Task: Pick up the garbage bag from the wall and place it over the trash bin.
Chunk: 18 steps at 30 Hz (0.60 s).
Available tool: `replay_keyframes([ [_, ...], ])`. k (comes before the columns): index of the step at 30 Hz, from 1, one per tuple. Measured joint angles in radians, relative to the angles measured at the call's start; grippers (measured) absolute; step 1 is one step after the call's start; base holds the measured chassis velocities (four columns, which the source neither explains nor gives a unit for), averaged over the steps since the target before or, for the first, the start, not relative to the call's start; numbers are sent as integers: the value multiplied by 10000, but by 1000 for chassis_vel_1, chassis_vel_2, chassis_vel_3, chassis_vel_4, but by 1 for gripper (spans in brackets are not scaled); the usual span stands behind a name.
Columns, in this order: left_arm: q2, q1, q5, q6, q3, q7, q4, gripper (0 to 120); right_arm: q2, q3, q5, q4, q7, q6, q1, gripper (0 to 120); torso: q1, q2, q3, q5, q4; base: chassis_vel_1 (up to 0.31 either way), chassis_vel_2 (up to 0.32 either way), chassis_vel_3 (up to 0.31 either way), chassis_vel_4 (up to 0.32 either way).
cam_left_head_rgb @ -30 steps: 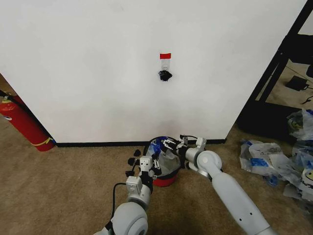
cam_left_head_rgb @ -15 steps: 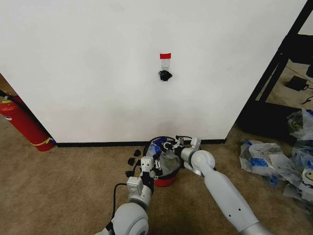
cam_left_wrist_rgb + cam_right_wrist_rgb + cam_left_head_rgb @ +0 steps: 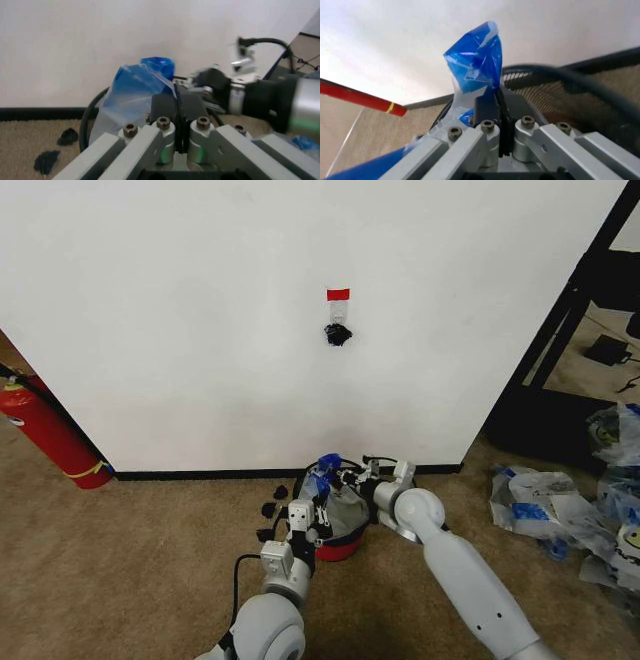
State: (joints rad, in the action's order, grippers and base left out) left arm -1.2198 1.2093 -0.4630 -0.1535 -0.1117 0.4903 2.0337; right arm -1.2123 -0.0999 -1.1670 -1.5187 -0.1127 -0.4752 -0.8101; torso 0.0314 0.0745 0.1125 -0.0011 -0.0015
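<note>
Compared w/ a sec ago, the right gripper [image 3: 345,472] has been pulled back a bit toward the near-left over the trash bin [image 3: 340,548], and the blue handle of the garbage bag [image 3: 322,464] is now seen lifted higher above the rim, so the bag mouth is prob being stretched open across the bin. The left gripper [image 3: 312,510] has barely been shifted, parked at the bin's near-left edge. Task-wise, the bag is already off the wall [image 3: 200,330]; a black crumpled scrap is left under the red tape [image 3: 338,294], so what remains is judged to be the draping over the rim, not the pickup. Jaws: in the left wrist view the left gripper [image 3: 179,112] is seen pinched fully together w/ translucent white-blue plastic [image 3: 131,93] clamped between the pads, no gap visible. Same story in the right wrist view: right gripper [image 3: 497,107] jaws pressed tight, a crumpled blue handle [image 3: 475,60] sticking up out of them, w/ the black mesh rim [image 3: 560,80] just beside. The bag sits at the bin mouth, held from both sides, near the baseboard. A fire extinguisher [image 3: 45,430] is left standing far left, and a heap of other bags [image 3: 575,510] on the right, both well apart from the work.
</note>
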Motion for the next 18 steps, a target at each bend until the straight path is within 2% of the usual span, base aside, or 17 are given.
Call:
replay_keyframes([
  [8,-1,-1056,-493,-99,125,197,-478,0,738,-235,-213,-995,4,137,-347,0,0,0,0,0,0,0,0,0,0],
  [13,-98,-1968,-751,-106,120,285,-1153,0,1102,-460,-447,-1435,4,264,-523,0,0,0,0,2,0,0,0,0,0],
  [18,-219,-2303,-818,6,142,335,-1650,0,1399,-727,-689,-1704,-38,308,-682,0,0,0,0,-1,0,0,0,0,0],
])
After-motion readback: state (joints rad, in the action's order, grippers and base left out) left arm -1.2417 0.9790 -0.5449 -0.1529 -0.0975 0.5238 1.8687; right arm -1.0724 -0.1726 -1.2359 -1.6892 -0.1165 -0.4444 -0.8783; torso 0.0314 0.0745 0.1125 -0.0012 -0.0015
